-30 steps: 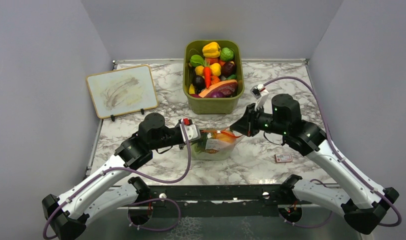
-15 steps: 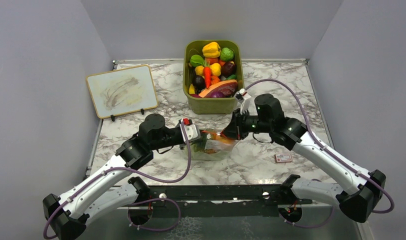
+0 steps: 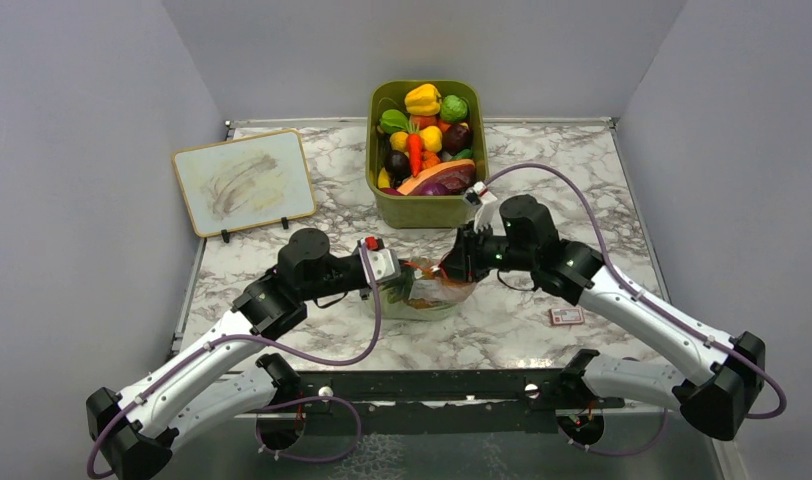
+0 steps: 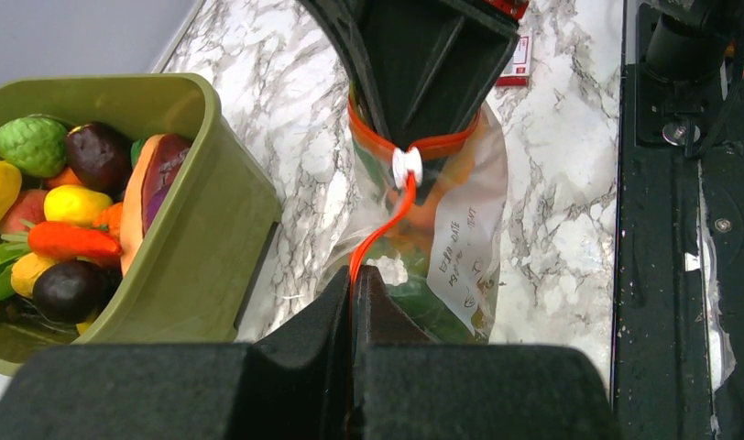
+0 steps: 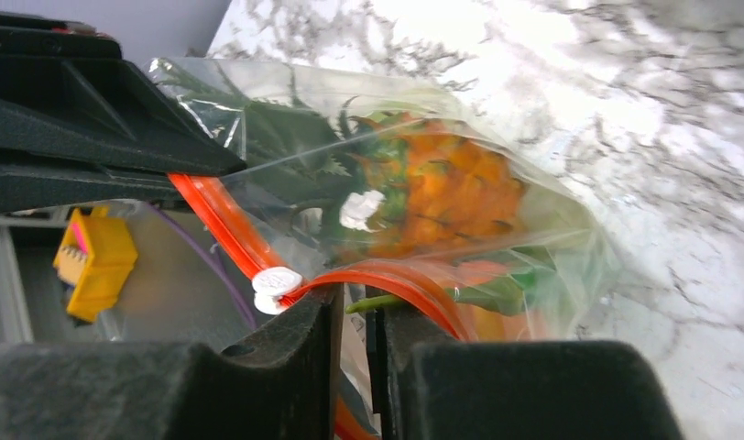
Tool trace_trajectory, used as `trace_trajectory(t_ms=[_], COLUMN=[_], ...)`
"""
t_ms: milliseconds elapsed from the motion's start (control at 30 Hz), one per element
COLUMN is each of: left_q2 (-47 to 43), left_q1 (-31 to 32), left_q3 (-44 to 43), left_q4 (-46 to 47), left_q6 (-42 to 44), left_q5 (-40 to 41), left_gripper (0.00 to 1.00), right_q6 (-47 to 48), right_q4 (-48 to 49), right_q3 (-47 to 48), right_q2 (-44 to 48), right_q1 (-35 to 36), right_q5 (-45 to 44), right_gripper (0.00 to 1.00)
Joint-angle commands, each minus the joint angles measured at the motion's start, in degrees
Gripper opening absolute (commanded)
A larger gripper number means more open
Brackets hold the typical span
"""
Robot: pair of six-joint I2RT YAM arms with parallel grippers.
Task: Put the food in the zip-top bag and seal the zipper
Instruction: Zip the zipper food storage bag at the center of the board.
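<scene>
Left gripper is clenched on the left end of the zipper. The bag sits on the table between the two arms, in front of the bin, with the food inside. Right gripper straddles the zipper beside its white slider, jaws narrowly apart; whether they pinch the strip cannot be told.

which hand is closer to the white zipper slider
Right. The right hand sits right at the slider; the left hand grips the far end of the zipper.
</scene>
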State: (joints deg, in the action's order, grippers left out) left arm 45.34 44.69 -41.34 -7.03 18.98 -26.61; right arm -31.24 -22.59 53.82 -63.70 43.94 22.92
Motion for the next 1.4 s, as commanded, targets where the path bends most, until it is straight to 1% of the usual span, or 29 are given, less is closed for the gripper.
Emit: trace_trajectory(t_ms=[0,100,233,300,467,600,767,800,900,933,967,1000,1033,1100,1167,1233,1367], left_q2=[-1.95,-2.15,-1.95,-1.89,-2.08,-1.93,-1.88,-1.92,-2.13,-2.37,-2.58,-2.75,-2.72,-2.74,-2.33,-2.1,-2.16], left_q1=[0.05,0.05,0.01,0.03,0.05,0.05,0.05,0.05,0.05,0.05,0.05,0.05,0.05,0.06,0.05,0.05,0.05], left_q3=[-0.14,-0.44,-1.01,-1.11,-1.21,-1.03,-1.05,-1.05,-0.9,-0.79,-0.6,-0.39,-0.22,0.08,0.21,0.21,0.15], left_q4=[5.0,4.52,3.71,3.61,3.0,3.06,3.22,3.23,3.22,3.23,3.43,3.64,3.87,4.63,5.31,5.89,6.41], left_q6=[1.01,1.38,2.05,2.19,2.09,1.9,1.63,1.59,1.43,1.41,1.42,1.31,1.3,1.18,0.9,0.31,-0.27], left_q5=[-2.4,-2.57,-3.0,-3.01,-3.55,-3.9,-4.06,-4.0,-3.28,-3.08,-2.84,-2.61,-2.62,-3.1,-4.4,-4.98,-5.37], left_gripper=[0.0,0.0,0.0,0.0,0.0,0.0,0.0,0.0,0.0,0.0,0.0,0.0,0.0,0.0,0.0,0.0,0.0], right_q6=[1.53,4.05,11.15,14.96,22.99,27.96,34.94,34.98,24.76,21.43,19.95,20.14,22.72,31.45,38.11,43.09,48.34], right_q4=[-6.46,-10.91,-15.67,-17.08,-15.8,-11.06,-10.07,-10.2,-12.08,-13.2,-13.07,-11.93,-10.22,-6.22,-4.59,-5.44,-9.03], right_q3=[2.78,5.65,9.38,10.97,14.09,13.86,13.61,13.79,17.27,18.3,18.67,18.15,16.92,12.73,9.98,10.61,13.34], right_q2=[5.07,8.51,10.43,10.38,8.81,6.51,2.21,1.53,0.2,0.43,1.2,2.46,3.79,6.54,7.71,6.37,1.64], right_q1=[0.62,0.62,0.59,0.62,0.62,0.61,0.62,0.62,0.62,0.62,0.63,0.62,0.57,0.62,0.62,0.59,0.63], right_q5=[-10.21,-13.0,-11.72,-10.76,-5.48,1.22,6.72,5.31,-7.69,-10.5,-11.16,-8.77,-4.7,4.04,5.65,7.09,13.33], right_gripper=[0.2,0.27,0.4,0.43,0.47,0.5,0.53,0.52,0.41,0.4,0.4,0.42,0.46,0.52,0.59,0.61,0.6])
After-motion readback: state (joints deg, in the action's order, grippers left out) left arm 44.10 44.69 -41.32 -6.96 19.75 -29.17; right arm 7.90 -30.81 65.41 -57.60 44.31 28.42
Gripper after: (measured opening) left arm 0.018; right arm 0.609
